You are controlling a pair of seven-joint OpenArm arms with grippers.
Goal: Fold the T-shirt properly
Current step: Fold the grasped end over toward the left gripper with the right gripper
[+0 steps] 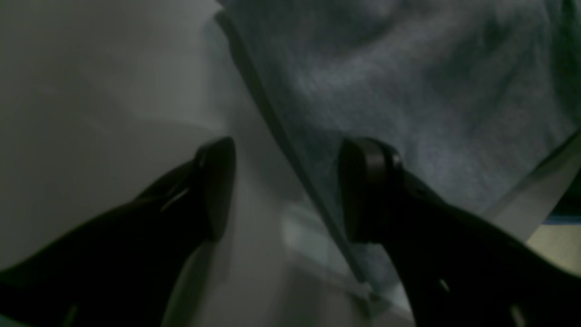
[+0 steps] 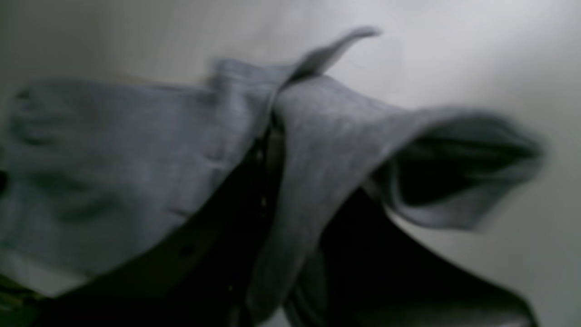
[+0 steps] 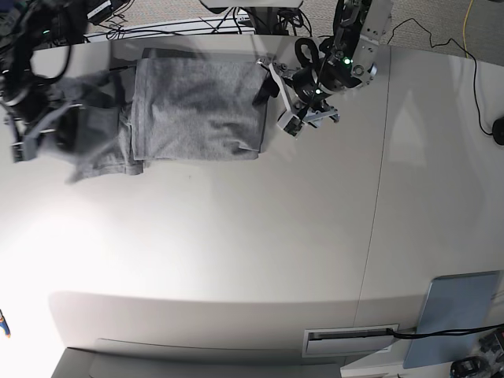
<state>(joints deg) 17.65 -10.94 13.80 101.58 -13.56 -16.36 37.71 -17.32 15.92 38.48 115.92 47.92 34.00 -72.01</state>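
Across the upper left of the base view, the T-shirt (image 3: 197,110) is lying on the white table (image 3: 260,252), its long axis running left to right along the far edge. Its main panel is sitting flat in the upper middle, while its left end is bunching up and lifting off the surface.

That lifted end is where the right gripper (image 2: 272,136) is working: in the right wrist view grey cloth is draping over both sides of the dark fingers, so I judge it to be pinching a fold of the shirt, though the fingertips themselves are buried under fabric and the picture is blurring.

At the shirt's opposite end, the left gripper (image 1: 286,190) is holding its fingers partly open with nothing between them. In the left wrist view the hem edge is running diagonally through the gap, cloth lying toward the upper right. So this arm is the nearer one to the shirt's right edge.

Whether the left fingers are touching cloth I cannot tell. No lettering is showing. A pale blue-grey panel (image 3: 457,319) is sitting at the lower right, well apart.
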